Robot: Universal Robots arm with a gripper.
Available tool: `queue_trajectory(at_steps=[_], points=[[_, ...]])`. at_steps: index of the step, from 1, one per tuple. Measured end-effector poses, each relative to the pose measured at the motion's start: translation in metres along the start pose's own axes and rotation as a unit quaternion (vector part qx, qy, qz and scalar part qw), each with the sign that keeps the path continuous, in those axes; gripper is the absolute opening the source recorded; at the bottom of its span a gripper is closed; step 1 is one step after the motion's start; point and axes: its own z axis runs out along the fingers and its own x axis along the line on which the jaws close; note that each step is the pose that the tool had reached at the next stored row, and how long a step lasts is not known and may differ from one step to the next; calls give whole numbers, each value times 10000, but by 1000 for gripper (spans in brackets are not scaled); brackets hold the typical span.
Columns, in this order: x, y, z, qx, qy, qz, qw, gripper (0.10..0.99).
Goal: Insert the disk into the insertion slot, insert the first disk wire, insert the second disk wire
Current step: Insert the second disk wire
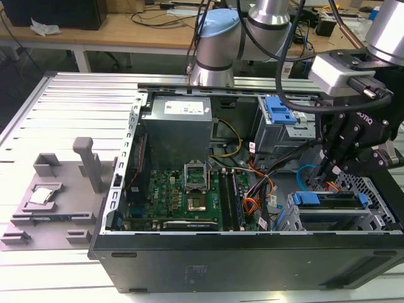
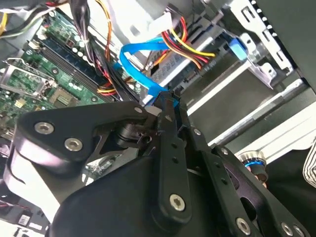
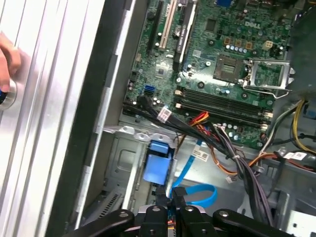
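Note:
The disk (image 1: pixel 328 199), framed by its blue carrier (image 2: pixel 237 48), lies inside the insertion slot (image 1: pixel 377 208), the low perforated grey cage at the case's corner on the exterior view's right. My gripper (image 1: pixel 329 169) hangs just above the cage's inner end. In both wrist views the gripper (image 2: pixel 168 101) (image 3: pixel 173 195) is shut on the connector end of the second disk wire (image 2: pixel 136 52), a light-blue cable curling in a loop (image 3: pixel 205 195) (image 1: pixel 306 172). A red, yellow and black bundle, the first disk wire (image 2: pixel 190 47), runs to the disk's rear edge; its seating is hidden.
The open case holds a green motherboard (image 1: pixel 183 196), a grey power supply (image 1: pixel 177 123) and a taller cage with a blue latch (image 1: pixel 278 113). Cable bundles (image 3: pixel 232 148) cross beside the cage. A grey fixture (image 1: pixel 47 196) lies outside the case. A hand (image 3: pixel 7 59) rests on the slatted table.

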Motion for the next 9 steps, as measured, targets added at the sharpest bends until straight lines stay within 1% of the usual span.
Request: queue_trajectory(at_steps=[3, 5, 6, 7, 9], points=[[10, 2, 23, -2, -15, 75, 10000, 165], [9, 1, 41, -5, -35, 173, 9998, 165], [7, 0, 61, -10, -54, 301, 9995, 165], [7, -3, 74, -11, -66, 363, 9993, 165], [15, -24, 88, -12, -72, 384, 9992, 165]])
